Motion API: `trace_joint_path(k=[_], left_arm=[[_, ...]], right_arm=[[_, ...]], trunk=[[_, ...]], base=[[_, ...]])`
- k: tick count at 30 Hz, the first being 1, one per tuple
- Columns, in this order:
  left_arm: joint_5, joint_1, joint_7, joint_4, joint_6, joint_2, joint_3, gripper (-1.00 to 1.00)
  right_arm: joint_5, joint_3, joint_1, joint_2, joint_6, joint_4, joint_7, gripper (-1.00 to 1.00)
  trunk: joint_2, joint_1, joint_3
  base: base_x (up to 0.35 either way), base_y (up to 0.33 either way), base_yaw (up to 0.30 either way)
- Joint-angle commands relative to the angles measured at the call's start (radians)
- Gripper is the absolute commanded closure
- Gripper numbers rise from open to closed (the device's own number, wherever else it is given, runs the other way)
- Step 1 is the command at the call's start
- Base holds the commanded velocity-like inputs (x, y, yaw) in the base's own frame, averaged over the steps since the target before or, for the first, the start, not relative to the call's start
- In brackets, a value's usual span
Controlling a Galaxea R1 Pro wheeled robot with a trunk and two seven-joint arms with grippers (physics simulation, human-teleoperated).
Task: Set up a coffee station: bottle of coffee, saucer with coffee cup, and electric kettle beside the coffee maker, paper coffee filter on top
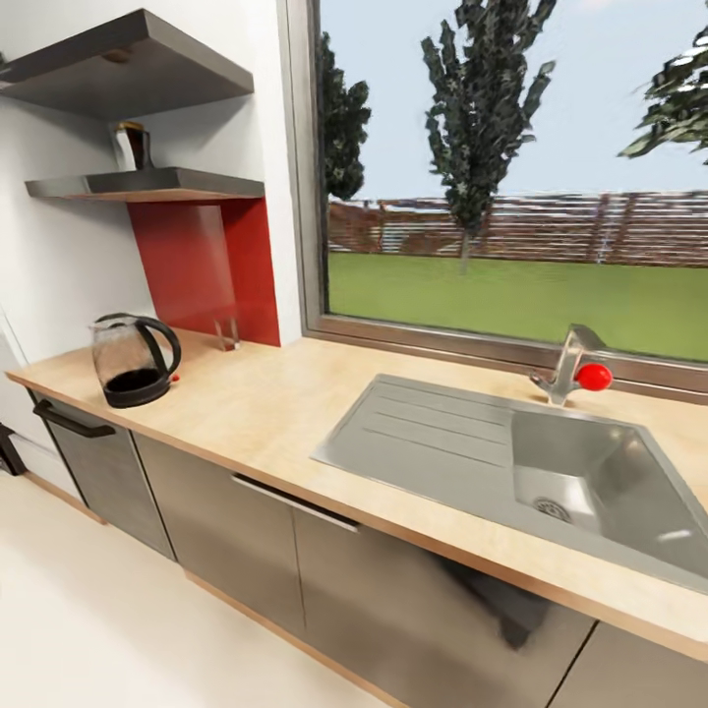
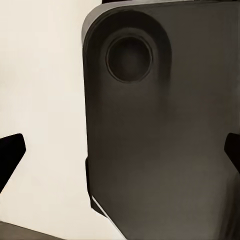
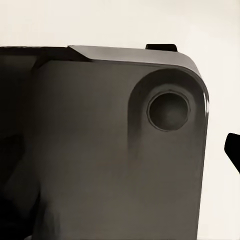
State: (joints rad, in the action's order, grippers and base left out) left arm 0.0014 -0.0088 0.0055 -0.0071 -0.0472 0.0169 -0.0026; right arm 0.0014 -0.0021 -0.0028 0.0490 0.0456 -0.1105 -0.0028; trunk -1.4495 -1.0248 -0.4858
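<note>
The glass kettle (image 1: 135, 360) stood on the countertop (image 1: 265, 403) left of the sink (image 1: 511, 462), fragile, best lifted by its handle; neither claw's state could be told.

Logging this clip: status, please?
Left fingers apart, nothing between; right cannot tell. Electric kettle on kitchen countertop; bottle of coffee on kitchen shelf. Nothing blocking.

A home kitchen: countertop (image 1: 265, 403), sink (image 1: 590, 472), electric kettle (image 1: 133, 359), garden window (image 1: 511, 167)
</note>
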Motion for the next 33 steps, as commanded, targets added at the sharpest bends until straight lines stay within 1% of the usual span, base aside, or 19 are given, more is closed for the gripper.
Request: trace_joint_path(k=[1,13,16,17,18,20,21,23,24,25,26,28,31,32,33], left_arm=[[0.0,-0.001,0.001,0.001,-0.003,0.0,0.0,-1.0],[0.0,-0.001,0.001,0.0,-0.003,0.001,0.0,-1.0],[0.0,-0.004,0.002,-0.01,-0.003,0.014,0.0,-1.0],[0.0,-0.004,0.002,-0.024,-0.003,0.021,0.001,-1.0],[0.0,-0.01,0.002,-0.09,-0.001,0.036,0.001,-1.0],[-0.001,-0.013,0.002,-0.153,0.0,0.044,0.001,-1.0],[-0.002,-0.017,0.002,-0.209,0.0,0.05,0.001,-1.0],[-0.003,-0.022,0.002,-0.242,-0.001,0.053,0.001,-1.0],[-0.001,-0.031,0.001,-0.271,-0.003,0.056,0.001,-1.0],[-0.001,-0.041,0.002,-0.281,-0.003,0.057,0.001,-1.0],[-0.001,-0.046,0.002,-0.285,-0.003,0.057,0.002,-1.0],[0.001,-0.069,0.002,-0.296,-0.005,0.056,0.003,-1.0],[0.002,-0.097,0.002,-0.3,-0.022,0.055,0.008,-1.0],[0.003,-0.133,0.002,-0.301,-0.044,0.054,0.018,-1.0],[0.003,-0.139,0.002,-0.301,-0.046,0.054,0.019,-1.0]], right_arm=[[0.0,-0.001,0.0,0.0,0.003,0.0,0.0,-1.0],[0.0,-0.002,-0.001,0.0,0.003,0.0,0.0,-1.0],[0.001,-0.003,-0.001,0.0,0.003,0.0,0.0,-1.0],[0.001,-0.003,-0.001,0.0,0.004,0.0,0.0,-1.0],[0.001,-0.003,0.0,0.0,0.004,0.0,0.0,-1.0],[0.001,-0.004,-0.001,0.0,0.004,0.0,0.0,-1.0],[0.002,-0.003,0.0,0.0,0.004,-0.001,0.0,-1.0],[0.002,-0.002,0.0,-0.002,0.004,-0.001,-0.001,-1.0],[0.003,0.0,0.0,-0.017,0.003,-0.007,-0.001,-1.0],[0.003,0.0,-0.001,-0.028,0.003,-0.016,-0.002,-1.0],[0.003,0.0,0.0,-0.034,0.004,-0.023,-0.002,-1.0],[0.003,0.0,0.0,-0.056,0.009,-0.072,-0.002,-1.0],[0.003,0.0,-0.001,-0.067,0.029,-0.146,-0.002,-1.0],[0.003,0.001,0.0,-0.073,0.049,-0.223,-0.001,-1.0],[0.003,0.001,0.0,-0.073,0.051,-0.233,0.0,-1.0]], trunk=[[0.0,0.0,-0.001],[0.0,0.0,-0.001],[0.0,0.0,-0.001],[0.0,0.0,-0.001],[0.0,0.0,-0.001],[0.0,0.0,-0.001],[0.0,0.0,-0.001],[0.0,0.0,-0.001],[0.0,0.0,-0.001],[0.0,0.0,-0.001],[0.0,0.0,-0.001],[0.0,0.0,-0.001],[0.0,0.0,-0.001],[0.0,0.0,-0.001],[0.0,0.0,-0.001]], base=[[0.162,0.298,0.0],[0.156,0.3,0.0],[0.151,0.302,0.0],[0.151,0.302,0.0],[0.15,0.303,0.0],[0.15,0.303,0.0],[0.15,0.303,0.0],[0.15,0.303,0.0],[0.149,0.303,0.0],[0.146,0.304,0.0],[0.145,0.305,0.0],[0.142,0.306,0.0],[0.14,0.307,0.0],[0.139,0.308,0.0],[0.139,0.308,0.0]])
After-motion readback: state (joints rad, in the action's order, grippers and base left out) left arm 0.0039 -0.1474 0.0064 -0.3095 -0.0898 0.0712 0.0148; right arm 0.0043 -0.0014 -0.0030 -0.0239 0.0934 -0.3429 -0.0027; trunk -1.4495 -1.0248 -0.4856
